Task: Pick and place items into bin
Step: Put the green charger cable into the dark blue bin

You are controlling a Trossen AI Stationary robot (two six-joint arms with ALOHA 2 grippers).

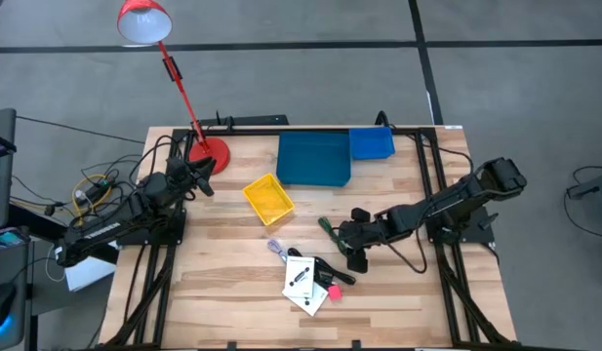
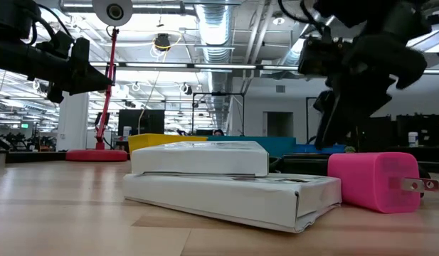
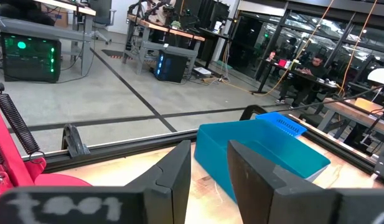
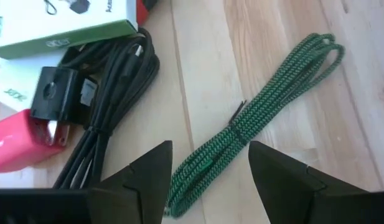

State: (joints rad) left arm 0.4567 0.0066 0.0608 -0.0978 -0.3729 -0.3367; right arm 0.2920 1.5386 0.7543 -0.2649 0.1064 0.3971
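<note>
Wooden table [image 1: 222,292] from above: the right gripper [image 1: 357,255] hovers beside the green braided cable [image 1: 327,231], near the white boxes [image 1: 304,284]. Low down, a pink charger [image 2: 376,181] touches those boxes. Right wrist: fingers spread wide, straddling the cable [image 4: 266,112]. Left gripper [image 3: 207,180] waits, narrowly parted, facing the blue bin [image 3: 260,152].

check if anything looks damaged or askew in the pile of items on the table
The lower flat white cardboard box has a crumpled, bulging end flap beside the pink plug charger, and the upper white box lies skewed across it. Nothing else stands out.
</note>
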